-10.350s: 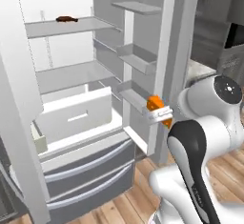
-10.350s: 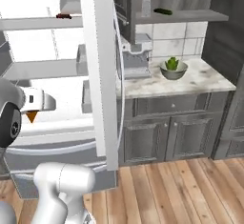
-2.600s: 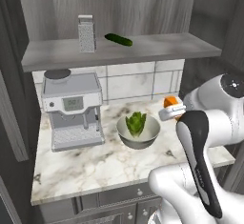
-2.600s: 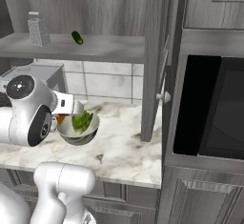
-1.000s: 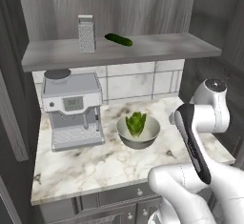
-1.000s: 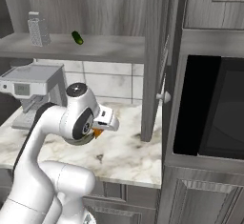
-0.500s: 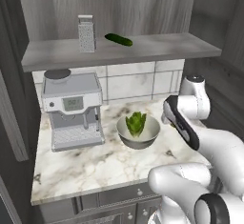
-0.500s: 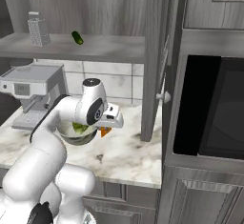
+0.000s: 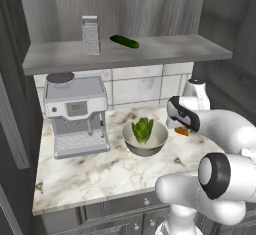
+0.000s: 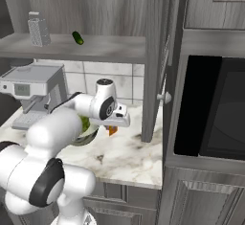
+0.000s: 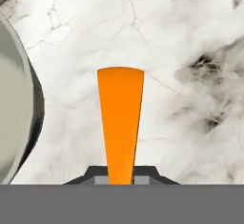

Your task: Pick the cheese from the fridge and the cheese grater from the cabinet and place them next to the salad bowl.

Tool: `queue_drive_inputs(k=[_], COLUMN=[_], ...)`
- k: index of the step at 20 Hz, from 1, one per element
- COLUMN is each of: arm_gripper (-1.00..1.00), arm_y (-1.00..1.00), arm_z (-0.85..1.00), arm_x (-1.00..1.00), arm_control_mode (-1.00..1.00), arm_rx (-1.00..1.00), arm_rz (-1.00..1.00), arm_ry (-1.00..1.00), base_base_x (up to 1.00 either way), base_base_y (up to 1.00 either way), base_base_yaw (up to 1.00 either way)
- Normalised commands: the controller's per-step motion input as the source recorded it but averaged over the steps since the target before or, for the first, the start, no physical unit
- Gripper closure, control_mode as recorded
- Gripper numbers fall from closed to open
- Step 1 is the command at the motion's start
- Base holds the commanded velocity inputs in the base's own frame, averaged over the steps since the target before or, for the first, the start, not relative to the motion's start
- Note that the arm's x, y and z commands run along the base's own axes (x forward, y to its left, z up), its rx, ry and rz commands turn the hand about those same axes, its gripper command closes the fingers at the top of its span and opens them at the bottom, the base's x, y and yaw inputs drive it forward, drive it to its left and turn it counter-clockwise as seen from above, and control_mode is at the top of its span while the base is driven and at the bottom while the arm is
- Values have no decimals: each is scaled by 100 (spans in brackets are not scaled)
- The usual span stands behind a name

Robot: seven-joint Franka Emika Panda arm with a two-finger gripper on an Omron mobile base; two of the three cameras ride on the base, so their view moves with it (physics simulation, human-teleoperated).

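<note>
Hand view gives you the cheese (image 11: 120,123), an orange wedge, clamped between the fingers, its base hidden by them. Gripper (image 10: 113,129) points down over the marble counter (image 9: 100,166), just right of the salad bowl (image 9: 145,140). Cheese grater (image 9: 90,35), perforated metal, stands upright on the cabinet (image 9: 150,49) shelf.

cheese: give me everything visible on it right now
The cheese is a small, plain orange wedge, smooth and matte, with no rind or markings. In the hand view it stands out from the gripper as a narrow slab, widening to a slightly rounded far end, its near end clamped between the shut jaws. It is held over the marble counter, just right of the salad bowl. Whether it touches the counter cannot be told. The base views show just a small orange bit under the hand.
</note>
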Motion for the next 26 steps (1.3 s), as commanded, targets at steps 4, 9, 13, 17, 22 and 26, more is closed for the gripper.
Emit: queue_drive_inputs(k=[4,9,13,17,22,26], arm_gripper=[100,100,100,100,100,100], arm_y=[-15,-4,0,0,1,3], arm_z=[-31,-28,-27,-24,-22,-23], arm_x=[32,24,10,14,25,25], arm_control_mode=[-100,-100,-100,-100,-100,-100], arm_rx=[9,12,10,4,0,0], arm_rz=[5,3,2,0,0,0], arm_ry=[0,0,-2,-1,-2,-5], base_base_x=[0,0,0,0,0,0], base_base_y=[0,0,0,0,0,0], base_base_yaw=[0,0,0,0,0,0])
